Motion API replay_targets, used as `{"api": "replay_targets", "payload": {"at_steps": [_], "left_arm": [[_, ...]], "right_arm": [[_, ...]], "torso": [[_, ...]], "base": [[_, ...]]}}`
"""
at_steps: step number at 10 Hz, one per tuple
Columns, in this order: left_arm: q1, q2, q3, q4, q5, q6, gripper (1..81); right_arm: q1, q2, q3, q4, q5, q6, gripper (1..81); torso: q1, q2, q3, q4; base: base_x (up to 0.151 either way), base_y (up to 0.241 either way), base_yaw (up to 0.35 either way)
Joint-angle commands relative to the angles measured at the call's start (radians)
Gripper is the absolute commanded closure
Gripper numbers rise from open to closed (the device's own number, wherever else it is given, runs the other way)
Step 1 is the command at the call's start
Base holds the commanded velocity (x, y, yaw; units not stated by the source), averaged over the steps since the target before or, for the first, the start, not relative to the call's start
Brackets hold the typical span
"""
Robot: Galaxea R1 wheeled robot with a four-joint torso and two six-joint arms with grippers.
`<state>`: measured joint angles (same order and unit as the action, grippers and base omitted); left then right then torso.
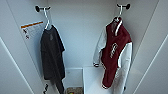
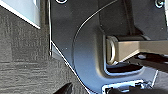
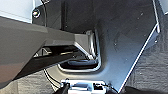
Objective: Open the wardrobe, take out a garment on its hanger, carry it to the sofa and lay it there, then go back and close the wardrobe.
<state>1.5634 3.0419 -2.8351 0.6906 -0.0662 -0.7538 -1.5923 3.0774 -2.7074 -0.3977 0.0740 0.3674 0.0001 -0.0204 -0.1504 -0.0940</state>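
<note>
The wardrobe point(image 1: 80, 37) stood open, its flat white doors spread wide at both sides and cut off by the edges of the head view. Inside, the garment point(image 1: 113, 53), a dark red jacket with white sleeves and a white crest, hung on the right from the hanger point(image 1: 119, 15), a thin white one hooked over a dark peg. Its lower end was in view. On the left hung a dark grey T-shirt point(image 1: 52, 55) on its own white hanger point(image 1: 47, 18). A white label point(image 1: 31, 29) with an orange stripe was too blurry to read. Grey carpet point(image 2: 22, 57) showed in the wrist views. Both grippers were open.
</note>
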Motion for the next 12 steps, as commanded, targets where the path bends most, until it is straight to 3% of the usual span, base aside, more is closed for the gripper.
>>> {"api": "replay_targets", "payload": {"at_steps": [1,2,3,5,8,9,10,12], "left_arm": [[-0.026,0.003,-0.003,-0.182,0.042,0.265,1.0],[-0.030,0.006,-0.001,-0.249,0.040,0.350,1.0],[-0.038,0.006,0.003,-0.290,0.045,0.408,1.0],[-0.053,0.008,0.005,-0.384,0.049,0.511,1.0],[-0.075,0.008,0.020,-0.583,0.072,0.780,1.0],[-0.073,0.008,0.040,-0.588,0.071,0.806,1.0],[-0.073,0.011,0.042,-0.589,0.072,0.804,1.0],[-0.081,0.014,0.037,-0.591,0.071,0.806,1.0]], "right_arm": [[0.028,0.005,0.003,-0.003,-0.054,-0.004,1.0],[0.030,0.005,0.003,-0.003,-0.054,-0.004,1.0],[0.030,0.003,0.003,-0.003,-0.054,-0.005,1.0],[0.031,0.005,0.003,-0.003,-0.053,-0.005,1.0],[0.031,0.005,0.003,-0.003,-0.054,-0.004,1.0],[0.031,0.005,0.003,-0.003,-0.054,-0.004,1.0],[0.031,0.003,0.003,-0.003,-0.054,-0.004,1.0],[0.033,0.005,0.003,-0.001,-0.054,-0.002,1.0]], "torso": [[0.000,0.000,0.000,0.000],[0.000,0.000,0.000,-0.029],[0.000,0.000,0.000,-0.044],[0.000,0.000,0.000,-0.131],[0.000,0.000,0.000,-0.221],[0.000,0.000,0.000,-0.165],[0.000,0.000,0.000,-0.198],[0.000,0.000,0.000,-0.234]], "base": [[0.000,0.000,0.000],[0.000,0.000,0.000],[0.000,0.000,0.000],[0.000,0.000,0.000],[0.000,0.000,0.000],[0.000,0.000,0.000],[0.000,0.000,0.000],[0.000,0.000,0.000]]}}
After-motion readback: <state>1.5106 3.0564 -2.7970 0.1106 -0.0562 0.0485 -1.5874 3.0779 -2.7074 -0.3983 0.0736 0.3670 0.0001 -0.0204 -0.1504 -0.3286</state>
